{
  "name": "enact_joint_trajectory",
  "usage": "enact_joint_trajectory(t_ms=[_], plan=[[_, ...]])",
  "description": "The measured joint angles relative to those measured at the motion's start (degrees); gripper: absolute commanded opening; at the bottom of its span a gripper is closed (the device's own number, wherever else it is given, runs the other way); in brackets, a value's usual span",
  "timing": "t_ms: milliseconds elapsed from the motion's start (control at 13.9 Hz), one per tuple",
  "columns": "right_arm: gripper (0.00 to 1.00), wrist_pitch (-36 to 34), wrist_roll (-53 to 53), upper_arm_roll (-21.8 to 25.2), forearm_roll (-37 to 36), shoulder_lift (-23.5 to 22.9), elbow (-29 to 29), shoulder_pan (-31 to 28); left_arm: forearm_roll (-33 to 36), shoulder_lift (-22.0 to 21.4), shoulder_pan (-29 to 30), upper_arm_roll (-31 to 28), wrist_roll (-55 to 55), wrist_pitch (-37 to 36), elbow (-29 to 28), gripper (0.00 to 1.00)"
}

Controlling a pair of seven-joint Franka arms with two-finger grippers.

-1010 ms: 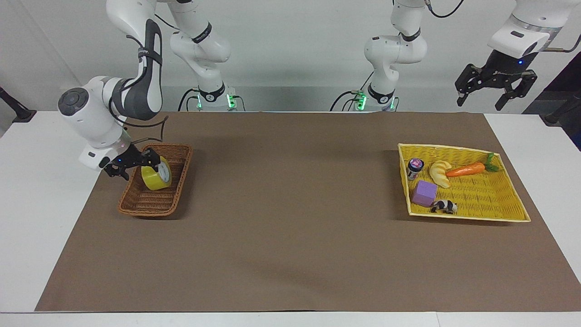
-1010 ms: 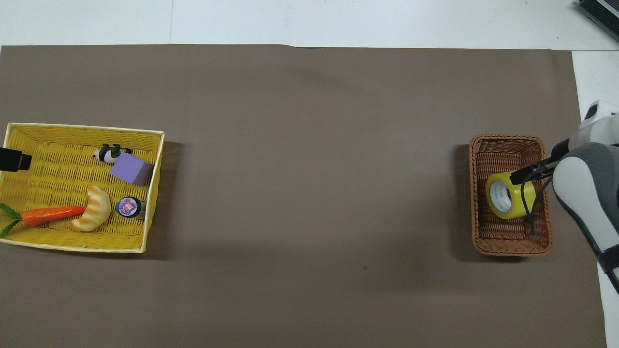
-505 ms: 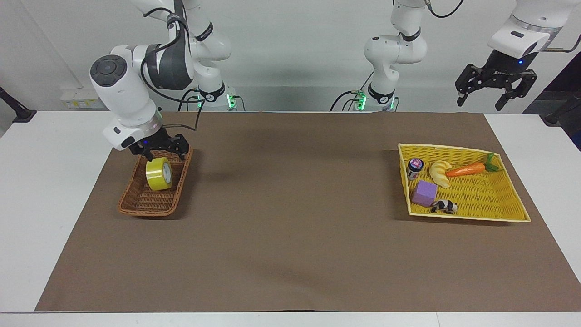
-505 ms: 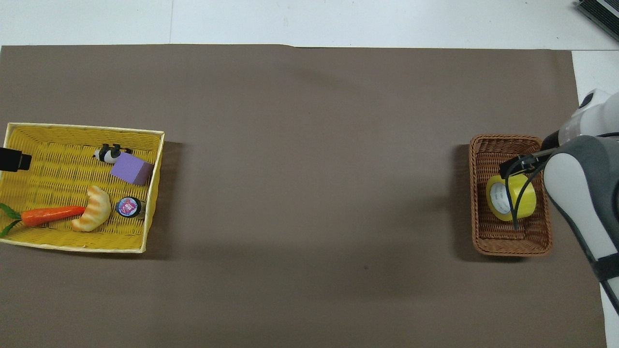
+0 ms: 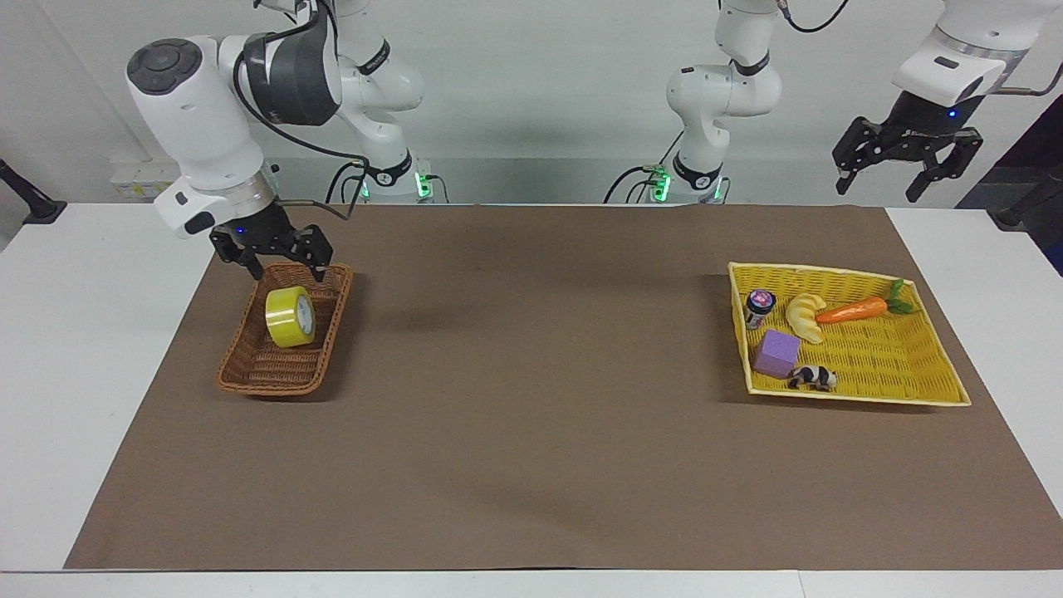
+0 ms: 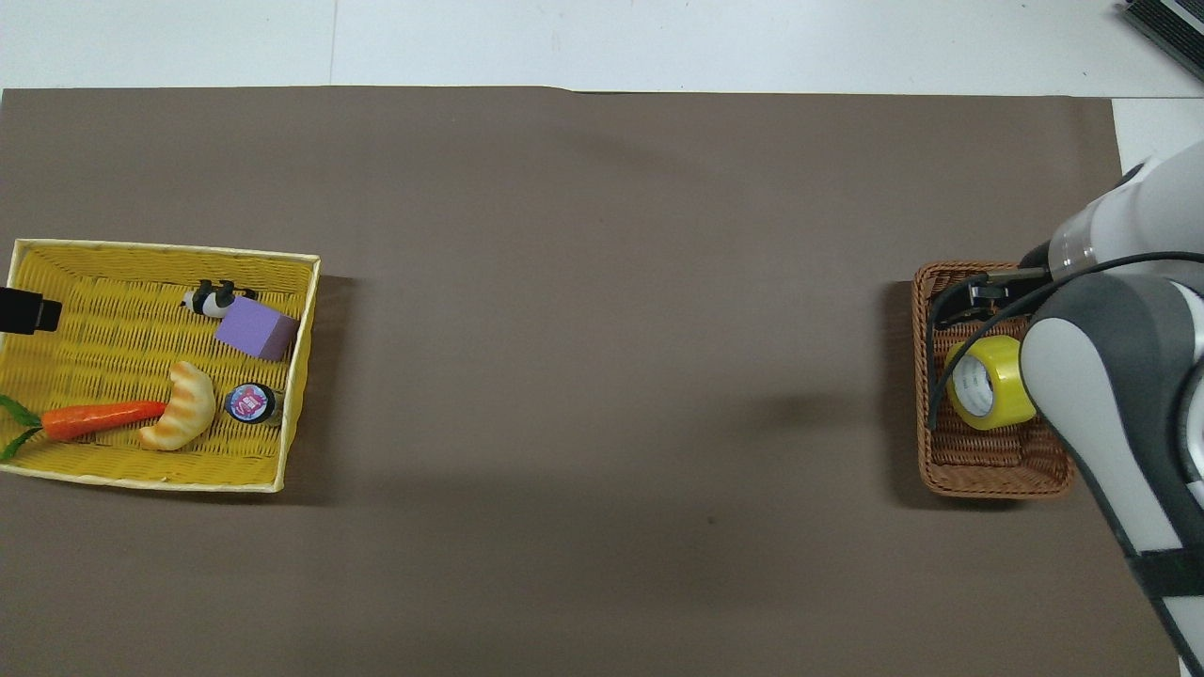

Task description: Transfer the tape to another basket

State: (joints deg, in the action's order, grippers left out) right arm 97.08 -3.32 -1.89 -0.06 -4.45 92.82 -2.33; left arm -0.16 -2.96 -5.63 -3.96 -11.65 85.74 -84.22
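Facing view: a brown mat [image 5: 531,390] covers a white table. Toward the right arm's end sits a narrow brown wicker basket [image 5: 249,375]. The tape [image 5: 290,316], a yellow roll standing on its edge, rests inside it in the half nearer the robots. The right gripper [image 5: 284,270] hangs high above the end of the basket farthest from the robots, fingers spread apart and holding nothing, clear of the tape. Toward the left arm's end lies a flat yellow basket [image 5: 922,365] holding a small jar [image 5: 758,306], a croissant toy [image 5: 804,317], a carrot toy [image 5: 855,310], a purple block [image 5: 777,353] and a panda figure [image 5: 813,378]. The left gripper [image 5: 885,179] waits high in the air past that end of the mat, fingers wide and empty.

Overhead view: the tape [image 6: 983,384] shows its white core in the wicker basket [image 6: 978,465]. The right gripper [image 6: 974,296] and its cable overlap the basket's part farther from the robots. In the yellow basket [image 6: 160,249], the panda figure [image 6: 211,298] and purple block [image 6: 256,328] lie farther from the robots than the croissant toy [image 6: 181,419], jar [image 6: 249,402] and carrot toy [image 6: 99,418]. The left gripper [image 6: 28,310] shows as a dark tip over the yellow basket's outer edge.
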Motion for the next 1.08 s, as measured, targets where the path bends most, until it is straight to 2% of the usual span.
enact_joint_trajectory(t_ms=[361,1082], plan=[[1.00,-5.9,0.0,0.0,2.0,0.0,-5.0,-0.7,0.0,0.0,0.0,0.0,0.0,0.0,0.0,1.00],[1.00,-6.1,0.0,-0.9,-1.1,-0.2,-6.5,0.0,0.0,0.0,0.0,0.0,0.0,0.0,0.0,1.00]])
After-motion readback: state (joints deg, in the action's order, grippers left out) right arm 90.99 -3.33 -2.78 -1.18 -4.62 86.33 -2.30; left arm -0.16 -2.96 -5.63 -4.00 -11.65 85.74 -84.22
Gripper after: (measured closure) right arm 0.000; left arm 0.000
